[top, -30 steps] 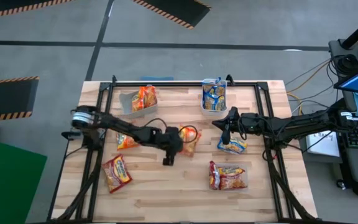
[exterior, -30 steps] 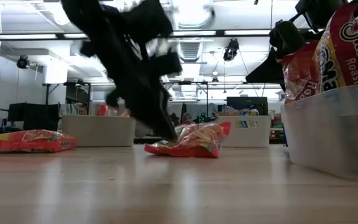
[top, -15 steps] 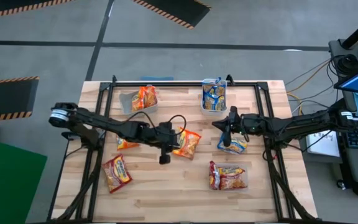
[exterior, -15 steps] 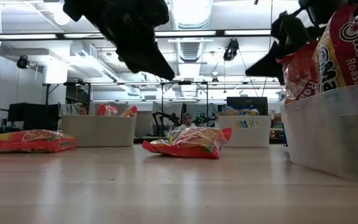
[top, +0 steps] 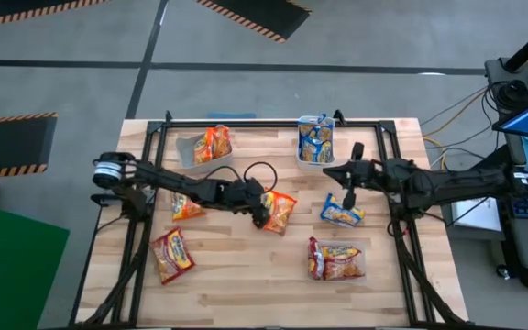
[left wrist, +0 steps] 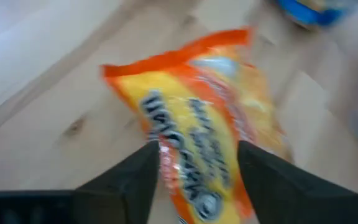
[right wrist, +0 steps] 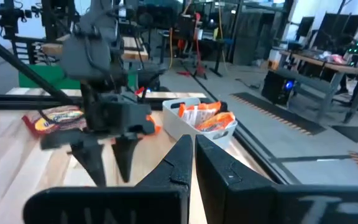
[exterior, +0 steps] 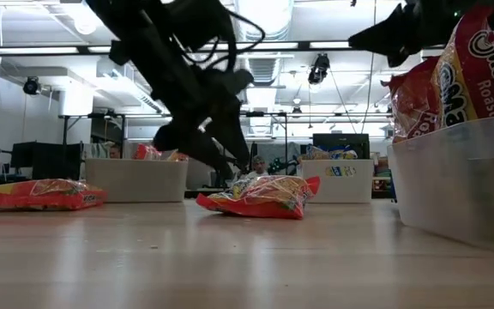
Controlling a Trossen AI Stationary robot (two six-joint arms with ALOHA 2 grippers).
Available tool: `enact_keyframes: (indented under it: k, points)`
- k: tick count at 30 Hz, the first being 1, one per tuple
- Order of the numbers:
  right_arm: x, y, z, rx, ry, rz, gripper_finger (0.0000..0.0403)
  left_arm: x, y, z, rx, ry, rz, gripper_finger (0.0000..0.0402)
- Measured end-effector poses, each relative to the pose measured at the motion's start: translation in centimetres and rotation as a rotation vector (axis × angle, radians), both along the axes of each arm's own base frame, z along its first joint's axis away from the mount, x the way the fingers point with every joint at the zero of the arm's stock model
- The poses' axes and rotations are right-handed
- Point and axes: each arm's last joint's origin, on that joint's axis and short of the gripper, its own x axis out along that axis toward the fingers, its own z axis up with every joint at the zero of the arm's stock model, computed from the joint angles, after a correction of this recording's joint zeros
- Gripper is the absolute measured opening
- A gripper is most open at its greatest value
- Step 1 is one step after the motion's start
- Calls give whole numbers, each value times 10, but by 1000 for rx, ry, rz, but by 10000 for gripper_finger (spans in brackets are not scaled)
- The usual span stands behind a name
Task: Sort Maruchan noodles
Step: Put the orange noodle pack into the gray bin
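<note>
The left gripper [top: 264, 218] is seen near the table's middle, lowered over an orange noodle packet [top: 280, 212]. In the left wrist view its two dark fingers [left wrist: 135, 177] stand apart, one at either side of the packet [left wrist: 197, 137], which lies flat on the wooden table [top: 246, 275]; whether the fingertips touch the wrapper cannot be told from that blurred view. In the low view the same gripper [exterior: 217, 163] hangs just above the crinkled packet [exterior: 260, 196].

The right gripper [top: 348, 197] is held above a blue-and-yellow packet [top: 341, 214] on the right half of the table, apparently clear of it. Its fingers [right wrist: 179, 158] are pressed together with nothing between them (the left arm shows farther off in that wrist view).

Other packets are spread about. A red packet [top: 171, 254] lies near the front left, and a pair of red packets [top: 336, 259] lies at the front right. Another orange packet [top: 186, 209] is partly covered by the left arm. At the far edge a clear container [top: 200, 149] holds orange packets [top: 214, 144], and a second container [top: 316, 142] further right holds blue-and-yellow packets [top: 316, 137]. In the low view a third container [exterior: 453, 172] stands close to the camera at the right with red packets [exterior: 453, 69] upright in it.
</note>
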Motion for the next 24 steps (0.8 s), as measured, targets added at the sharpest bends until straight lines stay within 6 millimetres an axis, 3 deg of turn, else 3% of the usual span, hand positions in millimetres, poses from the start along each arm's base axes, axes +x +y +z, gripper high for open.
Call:
enact_keyframes:
  k: [5, 9, 24]
  points:
    - [-7, 0, -3, 1, 54, 0, 9, 6, 3, -8, 8, -31, 92, 264]
    - [-8, 0, -3, 1, 60, -1, 9, 9, 3, -14, 6, -36, 97, 291]
    - [-8, 0, -4, 9, 60, -1, 9, 22, 6, -45, 12, -50, 121, 291]
